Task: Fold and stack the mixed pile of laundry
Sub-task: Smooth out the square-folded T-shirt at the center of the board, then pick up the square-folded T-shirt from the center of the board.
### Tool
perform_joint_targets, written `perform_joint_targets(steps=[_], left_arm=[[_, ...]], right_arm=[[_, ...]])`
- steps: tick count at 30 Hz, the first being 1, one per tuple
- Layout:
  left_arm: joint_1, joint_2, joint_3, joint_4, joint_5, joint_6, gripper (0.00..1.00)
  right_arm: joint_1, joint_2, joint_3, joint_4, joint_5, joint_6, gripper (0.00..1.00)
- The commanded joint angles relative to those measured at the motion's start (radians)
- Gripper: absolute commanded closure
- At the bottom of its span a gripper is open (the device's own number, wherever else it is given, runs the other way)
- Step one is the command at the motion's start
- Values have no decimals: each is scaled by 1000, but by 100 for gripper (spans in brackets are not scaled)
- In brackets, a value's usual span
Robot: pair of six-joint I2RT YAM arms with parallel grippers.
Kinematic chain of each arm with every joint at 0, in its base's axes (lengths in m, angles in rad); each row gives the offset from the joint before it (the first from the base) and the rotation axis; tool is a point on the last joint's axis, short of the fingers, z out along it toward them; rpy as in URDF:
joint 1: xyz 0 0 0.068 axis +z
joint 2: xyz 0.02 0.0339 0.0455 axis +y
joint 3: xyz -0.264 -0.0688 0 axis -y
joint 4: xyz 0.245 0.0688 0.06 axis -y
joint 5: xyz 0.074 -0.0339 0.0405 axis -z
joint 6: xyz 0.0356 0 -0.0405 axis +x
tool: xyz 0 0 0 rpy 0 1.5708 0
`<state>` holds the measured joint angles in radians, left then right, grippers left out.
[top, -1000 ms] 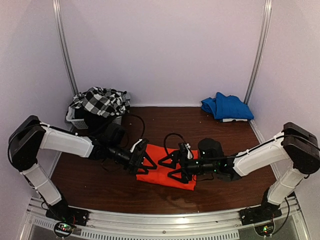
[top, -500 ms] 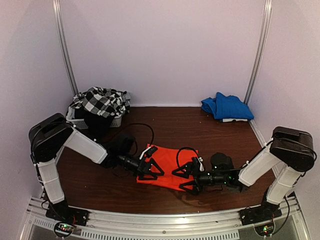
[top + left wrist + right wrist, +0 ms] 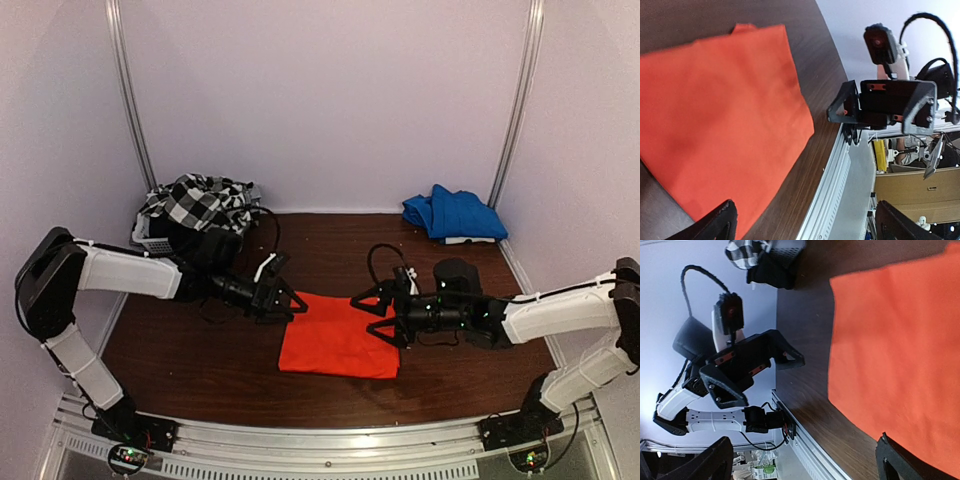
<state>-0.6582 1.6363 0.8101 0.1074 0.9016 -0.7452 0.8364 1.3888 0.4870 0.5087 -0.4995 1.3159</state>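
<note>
A plain orange-red cloth garment [image 3: 335, 342] lies folded flat as a rectangle on the dark wooden bench [image 3: 200, 370]. The left gripper [image 3: 284, 298] hangs at its far left corner and the right gripper [image 3: 378, 318] at its far right corner. Both have jaws wide apart and hold nothing. Beyond it to the left, a black-and-white checked garment [image 3: 200, 202] and a plain black garment [image 3: 195, 242] are heaped on a small white slatted basket [image 3: 150, 242]. Beyond it to the right lies a folded blue cloth [image 3: 452, 213].
</note>
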Motion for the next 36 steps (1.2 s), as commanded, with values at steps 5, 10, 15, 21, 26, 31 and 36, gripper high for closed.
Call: perform_joint_targets(steps=[5,10,15,21,26,31,36], left_arm=[[37,213,364,-146,-40,117,2],[37,367,508,-119,-52,97,3],[51,463,529,-78,-69,71,2],[141,511,461,-88,-97,96,2],[192,441,486,-216,-136,205,2],[189,204,527,-373,-295,402,2],[86,31,473,-481,-457,596,2]], right_arm=[[-200,132,251,-175,-143,-241,0],[-228,342,381,-125,-227,-267,2],[-294,434,394,-113,-270,-298,5],[-403,466,365,-170,-306,-378,5],[-412,417,420,-323,-294,-465,10],[-410,208,410,-516,-223,-518,10],[-408,18,335,-646,-151,-509,6]])
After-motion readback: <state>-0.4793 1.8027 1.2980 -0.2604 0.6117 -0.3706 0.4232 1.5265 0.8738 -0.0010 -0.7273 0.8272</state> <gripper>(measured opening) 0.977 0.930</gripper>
